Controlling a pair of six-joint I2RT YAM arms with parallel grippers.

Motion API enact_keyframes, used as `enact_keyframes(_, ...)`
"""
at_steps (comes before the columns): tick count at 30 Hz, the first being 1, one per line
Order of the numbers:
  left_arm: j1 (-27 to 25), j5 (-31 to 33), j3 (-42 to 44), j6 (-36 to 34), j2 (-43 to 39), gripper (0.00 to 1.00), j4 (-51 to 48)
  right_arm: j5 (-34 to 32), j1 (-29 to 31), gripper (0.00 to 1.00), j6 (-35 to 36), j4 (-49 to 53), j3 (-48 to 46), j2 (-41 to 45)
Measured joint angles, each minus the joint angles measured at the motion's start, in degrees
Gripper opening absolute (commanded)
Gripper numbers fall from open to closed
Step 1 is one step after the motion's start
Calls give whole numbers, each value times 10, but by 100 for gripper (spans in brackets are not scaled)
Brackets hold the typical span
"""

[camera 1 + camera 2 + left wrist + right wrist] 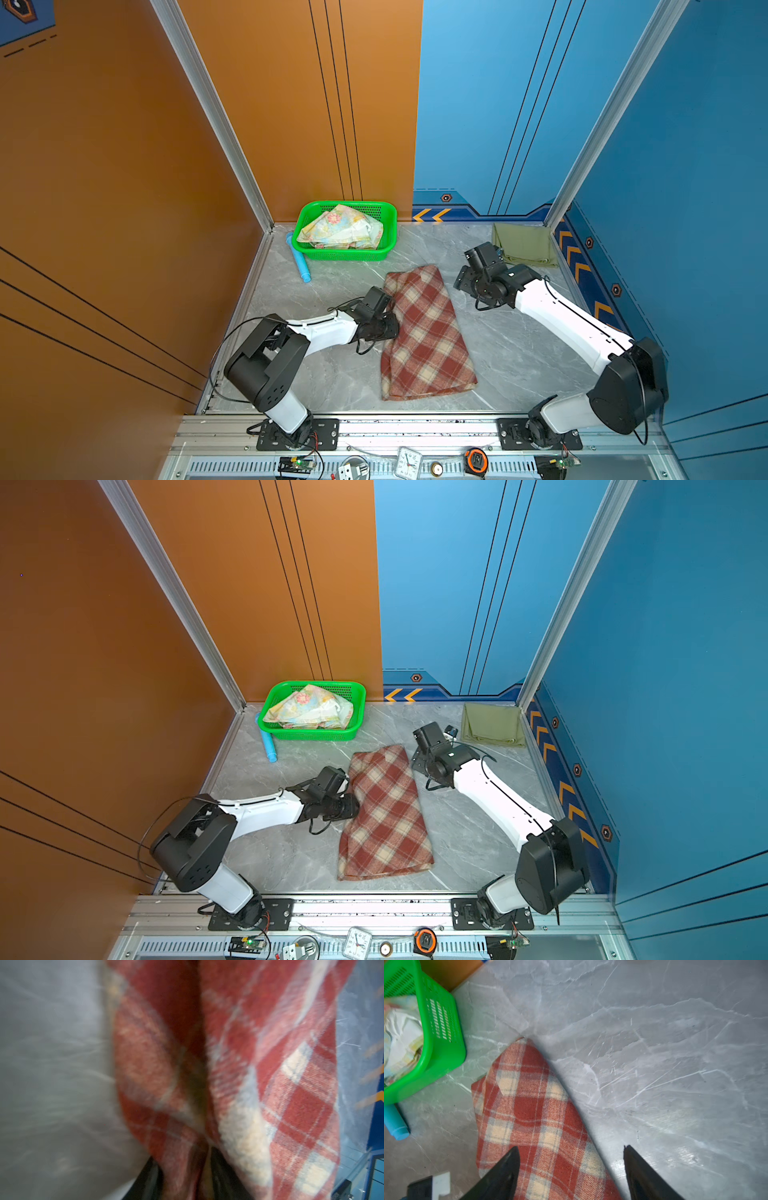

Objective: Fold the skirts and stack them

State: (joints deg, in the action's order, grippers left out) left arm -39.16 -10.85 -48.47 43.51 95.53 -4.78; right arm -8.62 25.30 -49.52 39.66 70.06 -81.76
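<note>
plaid skirt: folded, flat mid-surface
olive skirt: folded, 1 o'clock corner
floral skirt: crumpled in basket, 11 o'clock
left pincer: plaid's 9 o'clock edge, cloth between jaws, grip unclear
right pincer: jaws wide, empty, above plaid's 1 o'clock corner

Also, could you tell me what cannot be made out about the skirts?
Left wrist view: blurred; whether the left fingers grip the plaid skirt is unclear.
Both top views: the left wrist hides those fingers.
Floral skirt: lower part behind the basket wall.
Olive skirt, in a top view: corner behind the right arm.
</note>
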Motion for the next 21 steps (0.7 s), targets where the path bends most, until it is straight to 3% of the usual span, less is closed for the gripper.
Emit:
enact_keyframes(4,-63,-16,-89,10,73,74,13,20,-43,80,45,17,0,23)
enact_keyframes(9,-98,-47,-110,11,83,76,13,33,-50,80,82,40,-16,29)
enact_keyframes(17,-9,-44,-33,-11,-37,70,-59,40,-23,77,103,57,-42,30)
enact_keyframes(21,50,-29,-33,-34,-106,66,-104,40,35,77,129,58,13,-49)
